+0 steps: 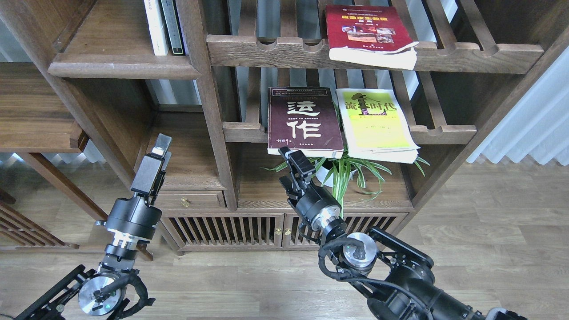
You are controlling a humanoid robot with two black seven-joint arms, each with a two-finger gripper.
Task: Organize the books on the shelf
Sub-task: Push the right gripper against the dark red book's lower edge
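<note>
The left gripper (pixel 159 149) hangs before a low cabinet shelf; whether its fingers are parted cannot be told. The right gripper (pixel 291 159), fingers wide open and empty, sits just under the maroon book (pixel 304 122). Beside that lies the yellow-green book (pixel 375 124) on a slatted rack. Higher, the red book (pixel 369 33) overhangs another rack; upper left is the plank shelf (pixel 120 66).

A single head view looks forward and down from the robot's own head, near the bookcase (pixel 213 111), both arms entering from below.
</note>
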